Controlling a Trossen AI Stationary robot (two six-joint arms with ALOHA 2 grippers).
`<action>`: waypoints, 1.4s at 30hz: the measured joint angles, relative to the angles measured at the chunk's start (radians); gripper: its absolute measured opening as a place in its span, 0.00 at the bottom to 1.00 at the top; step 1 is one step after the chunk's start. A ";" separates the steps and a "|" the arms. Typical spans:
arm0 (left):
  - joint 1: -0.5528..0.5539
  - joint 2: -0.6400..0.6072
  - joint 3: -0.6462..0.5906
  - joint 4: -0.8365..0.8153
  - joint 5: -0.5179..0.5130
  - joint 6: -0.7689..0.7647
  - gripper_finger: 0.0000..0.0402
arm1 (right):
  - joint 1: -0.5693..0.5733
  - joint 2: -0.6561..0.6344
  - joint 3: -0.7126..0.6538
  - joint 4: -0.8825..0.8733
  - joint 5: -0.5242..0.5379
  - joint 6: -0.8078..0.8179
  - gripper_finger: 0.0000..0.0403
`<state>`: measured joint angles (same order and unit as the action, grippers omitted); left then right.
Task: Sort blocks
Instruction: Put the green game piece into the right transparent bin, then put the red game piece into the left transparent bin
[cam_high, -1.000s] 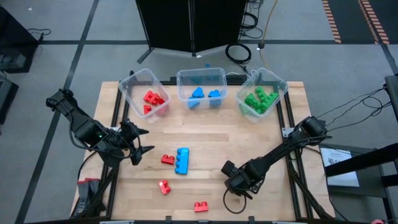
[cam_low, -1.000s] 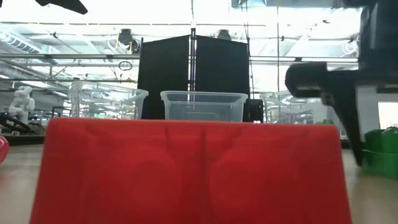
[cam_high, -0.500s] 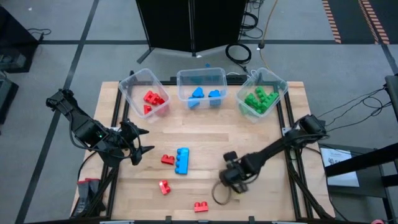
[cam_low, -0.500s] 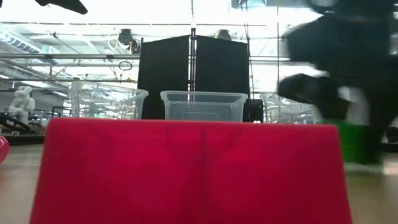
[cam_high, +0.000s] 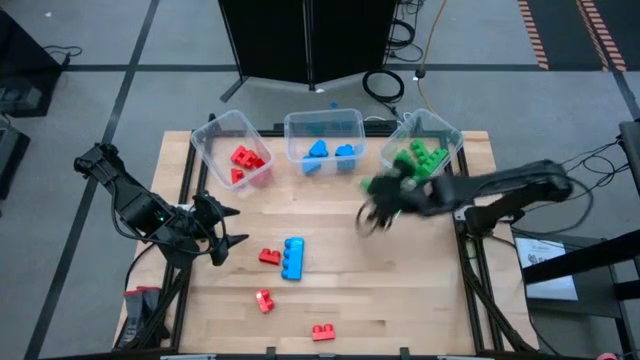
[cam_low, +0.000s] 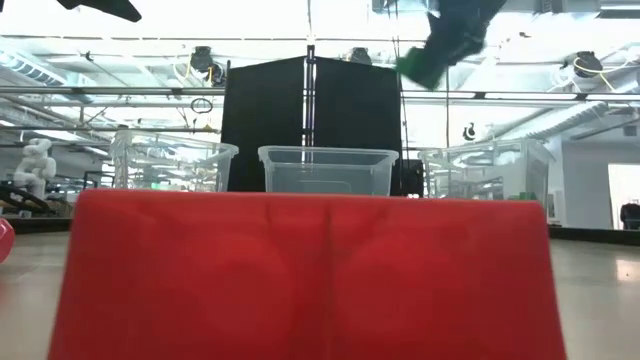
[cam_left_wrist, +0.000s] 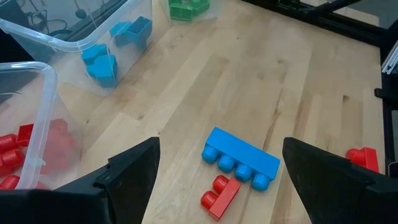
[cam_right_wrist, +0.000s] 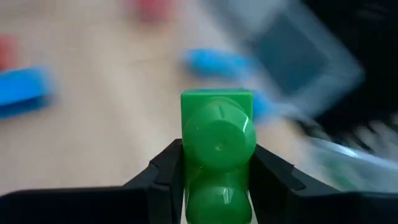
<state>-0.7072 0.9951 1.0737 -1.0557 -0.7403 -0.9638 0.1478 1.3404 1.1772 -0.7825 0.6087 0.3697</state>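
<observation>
My right gripper (cam_high: 378, 206) is raised above the table, just in front of the green bin (cam_high: 421, 150), and is shut on a green block (cam_right_wrist: 217, 140). The low view shows that block (cam_low: 422, 64) high in the air. My left gripper (cam_high: 222, 229) waits open near the table's left edge, its fingers (cam_left_wrist: 134, 174) wide apart and touching nothing. On the wood lie a long blue block (cam_high: 292, 258), a red block (cam_high: 269, 256) touching it, and two more red blocks (cam_high: 264, 300) (cam_high: 322, 331). My right gripper pinches the green block between its two fingers (cam_right_wrist: 163, 171), which press on its two opposite side faces (cam_right_wrist: 186, 155). A round stud (cam_right_wrist: 217, 140) on the block faces the wrist camera. The block is lifted clear of the table.
Three clear bins stand along the far edge: red blocks in the left one (cam_high: 232, 150), blue in the middle (cam_high: 323, 140), green in the right. A red block (cam_low: 300, 275) right in front of the low camera fills most of its view. Bare wood lies between the bins and the loose blocks.
My right gripper has risen from the table's near right part and swung fast toward the far edge, to the green bin, carrying the green block up off the table. My left arm has kept still.
</observation>
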 joint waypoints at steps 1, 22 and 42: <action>0.000 0.000 0.000 0.000 0.000 0.000 0.84 | -0.036 -0.046 -0.005 -0.044 0.040 0.026 0.29; 0.000 0.000 0.000 0.000 -0.027 -0.026 0.84 | -0.645 -0.229 -0.298 -0.098 -0.085 0.052 0.29; 0.000 0.000 0.000 0.000 -0.021 -0.052 0.84 | -0.723 -0.209 -0.042 -0.044 -0.242 -0.106 0.76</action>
<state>-0.7071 0.9951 1.0737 -1.0561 -0.7612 -1.0161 -0.5757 1.1313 1.1347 -0.8261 0.3667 0.2633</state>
